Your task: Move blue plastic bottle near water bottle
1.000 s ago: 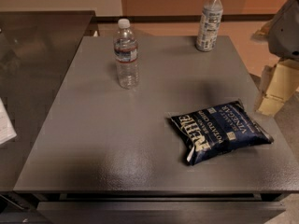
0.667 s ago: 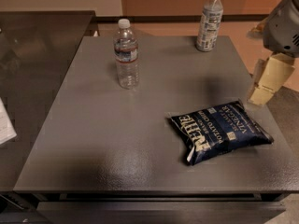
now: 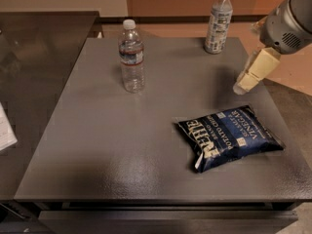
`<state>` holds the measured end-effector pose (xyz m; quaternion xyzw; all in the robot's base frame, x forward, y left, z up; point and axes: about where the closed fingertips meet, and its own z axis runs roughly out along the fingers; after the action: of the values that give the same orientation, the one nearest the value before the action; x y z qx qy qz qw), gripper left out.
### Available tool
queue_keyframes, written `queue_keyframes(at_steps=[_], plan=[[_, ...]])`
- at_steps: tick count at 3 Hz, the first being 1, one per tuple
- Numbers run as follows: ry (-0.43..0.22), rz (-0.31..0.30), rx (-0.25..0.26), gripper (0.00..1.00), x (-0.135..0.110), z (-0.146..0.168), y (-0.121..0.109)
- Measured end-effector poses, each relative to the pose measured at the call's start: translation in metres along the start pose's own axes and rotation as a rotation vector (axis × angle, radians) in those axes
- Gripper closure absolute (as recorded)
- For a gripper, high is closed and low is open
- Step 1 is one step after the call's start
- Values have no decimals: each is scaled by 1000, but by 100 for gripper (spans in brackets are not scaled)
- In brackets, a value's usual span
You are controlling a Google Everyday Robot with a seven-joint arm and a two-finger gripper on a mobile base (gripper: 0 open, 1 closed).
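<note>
gripper (image 3: 242,86): hanging in the air over the right edge of the table (image 3: 122,145), at the end of the grey arm housing (image 3: 287,21) that is reaching in from the upper right. Its cream tip is pointing down and left, touching nothing.
grip state: can't tell from here whether it is parted or closed; nothing is showing in it.
blue plastic bottle (image 3: 218,23): standing upright near the table's far edge, right of centre, white cap on. A pale blue-white label is wrapping its lower body. It is sitting up and left of the gripper, with a clear gap between them.
water bottle (image 3: 131,57): standing upright on the far-left part of the table, white cap on. It is clear and ribbed, with a narrow white band with red and dark stripes circling it.
bottle spacing: the two are standing well apart, the blue one further back and to the right.
chip bag (image 3: 229,138): dark blue potato chip bag with white lettering, lying flat on the near-right part of the table. It is sitting below the gripper, not touching it, and apart from both bottles.
table surface: dark grey matte top, carrying both bottles and the bag.
left side: a darker glossy counter (image 3: 39,48) is running alongside the table, and a white sheet (image 3: 5,133) is poking in at the left edge.
</note>
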<state>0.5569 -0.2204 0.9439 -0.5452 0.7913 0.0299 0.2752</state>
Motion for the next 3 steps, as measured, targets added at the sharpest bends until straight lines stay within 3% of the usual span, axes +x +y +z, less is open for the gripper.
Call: queue_keyframes(at_steps=[2, 3], plan=[[-136, 233, 147, 0, -3, 39, -85], [-189, 316, 216, 0, -8, 57, -123]])
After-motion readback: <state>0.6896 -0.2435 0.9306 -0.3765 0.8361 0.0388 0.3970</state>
